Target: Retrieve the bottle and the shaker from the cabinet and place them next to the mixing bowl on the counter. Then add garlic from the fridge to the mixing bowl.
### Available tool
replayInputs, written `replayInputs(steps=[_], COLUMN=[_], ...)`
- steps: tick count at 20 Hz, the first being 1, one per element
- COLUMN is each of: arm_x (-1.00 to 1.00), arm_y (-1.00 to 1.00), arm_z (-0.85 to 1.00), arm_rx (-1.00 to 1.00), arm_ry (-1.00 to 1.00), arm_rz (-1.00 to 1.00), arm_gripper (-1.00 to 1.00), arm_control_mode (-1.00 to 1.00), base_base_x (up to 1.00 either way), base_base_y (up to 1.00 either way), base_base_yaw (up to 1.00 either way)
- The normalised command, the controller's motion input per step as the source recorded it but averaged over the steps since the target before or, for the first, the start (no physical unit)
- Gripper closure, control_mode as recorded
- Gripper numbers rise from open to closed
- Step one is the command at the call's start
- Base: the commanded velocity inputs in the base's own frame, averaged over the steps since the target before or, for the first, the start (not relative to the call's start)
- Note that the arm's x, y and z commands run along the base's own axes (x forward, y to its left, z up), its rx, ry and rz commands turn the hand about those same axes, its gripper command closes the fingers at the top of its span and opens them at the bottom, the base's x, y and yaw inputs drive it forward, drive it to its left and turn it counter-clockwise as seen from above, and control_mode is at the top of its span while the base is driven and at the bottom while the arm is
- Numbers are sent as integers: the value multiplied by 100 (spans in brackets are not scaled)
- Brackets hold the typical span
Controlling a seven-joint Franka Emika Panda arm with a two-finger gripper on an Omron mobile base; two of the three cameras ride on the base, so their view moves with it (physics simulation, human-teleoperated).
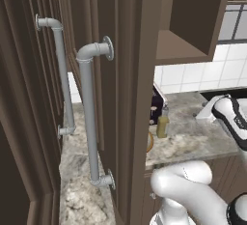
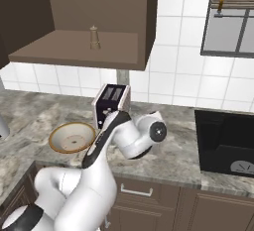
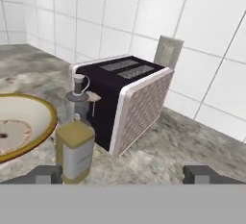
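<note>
Nearest, the robot's fingers [image 3: 125, 175] stand wide apart with nothing between them, their tips low over the table [image 3: 163, 151]. Just past the left tip, the bottle [image 3: 76, 139] stands upright on the stone, right beside the mixing bowl [image 3: 21, 122] and in front of the toaster [image 3: 126, 98]. Behind the toaster, a grey outlet plate [image 3: 168, 52] sits on the white tiled wall [image 3: 202, 26]. Higher up, above the toaster, the shaker [image 2: 93, 37] stands alone on the shelf of the open cabinet [image 2: 74, 54], its door handles [image 1: 89, 108] swung outward.
</note>
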Motion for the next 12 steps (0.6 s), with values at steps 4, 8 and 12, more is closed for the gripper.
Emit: replayInputs(steps=[4, 8, 12], arm_x=[-56, -42, -26], arm_y=[-1, 0, 0], arm_z=[65, 0, 11], arm_rx=[-1, 0, 1], arm_ry=[4, 18, 16], arm_rz=[-26, -14, -13], arm_gripper=[-100, -100, -100], arm_control_mode=[-100, -100, -100], base_base_x=[0, 0, 0], base_base_y=[0, 0, 0], base_base_yaw=[0, 0, 0])
